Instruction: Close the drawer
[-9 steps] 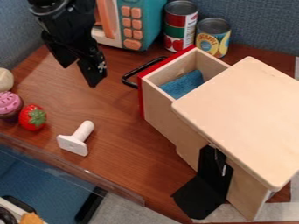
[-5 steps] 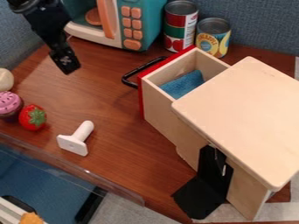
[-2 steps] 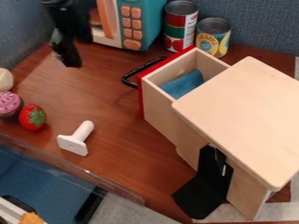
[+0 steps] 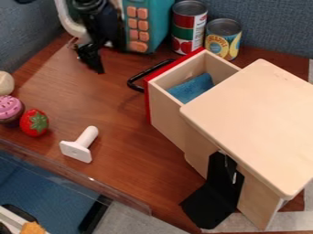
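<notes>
Both cans [image 4: 190, 7] bear printed labels [image 4: 221, 45], their lettering seemingly blurred.

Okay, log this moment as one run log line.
drawer: open | blue cloth: inside | tool: near microwave, apart from drawer handle | closing: not done

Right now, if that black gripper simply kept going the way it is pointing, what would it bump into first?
Probably the bare wooden tabletop: the gripper points mostly downward, left of the drawer's black handle. Its height is hard to judge from this view.
</notes>
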`<state>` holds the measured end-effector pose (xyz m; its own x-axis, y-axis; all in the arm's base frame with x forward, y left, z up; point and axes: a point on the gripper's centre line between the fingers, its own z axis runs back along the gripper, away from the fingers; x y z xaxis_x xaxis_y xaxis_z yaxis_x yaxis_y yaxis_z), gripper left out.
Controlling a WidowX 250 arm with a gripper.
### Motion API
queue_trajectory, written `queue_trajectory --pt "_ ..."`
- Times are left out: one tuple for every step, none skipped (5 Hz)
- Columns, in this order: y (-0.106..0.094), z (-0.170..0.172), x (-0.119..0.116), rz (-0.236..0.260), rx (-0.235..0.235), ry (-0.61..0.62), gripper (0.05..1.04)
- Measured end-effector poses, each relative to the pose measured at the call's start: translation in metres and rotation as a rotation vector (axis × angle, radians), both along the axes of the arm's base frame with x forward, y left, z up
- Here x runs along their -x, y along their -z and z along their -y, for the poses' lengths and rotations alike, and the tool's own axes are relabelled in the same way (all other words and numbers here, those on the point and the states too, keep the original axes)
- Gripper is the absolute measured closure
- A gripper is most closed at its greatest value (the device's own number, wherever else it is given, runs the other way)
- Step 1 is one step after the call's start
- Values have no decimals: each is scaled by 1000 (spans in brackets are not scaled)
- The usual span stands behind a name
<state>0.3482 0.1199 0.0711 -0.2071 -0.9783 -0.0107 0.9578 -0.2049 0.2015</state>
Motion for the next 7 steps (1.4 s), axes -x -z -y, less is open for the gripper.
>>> queue_trajectory --pt "10 1 -21 -32 -15 48 83" --pt "19 3 -31 -35 -21 41 83" --pt "32 14 -33 -64 -22 56 83" --pt "51 31 -19 -105 -24 89 83" --pt "63 46 -6 -113 -5 72 84" --pt "64 71 6 -116 6 110 84" --pt "58 99 17 -116 31 147 84"
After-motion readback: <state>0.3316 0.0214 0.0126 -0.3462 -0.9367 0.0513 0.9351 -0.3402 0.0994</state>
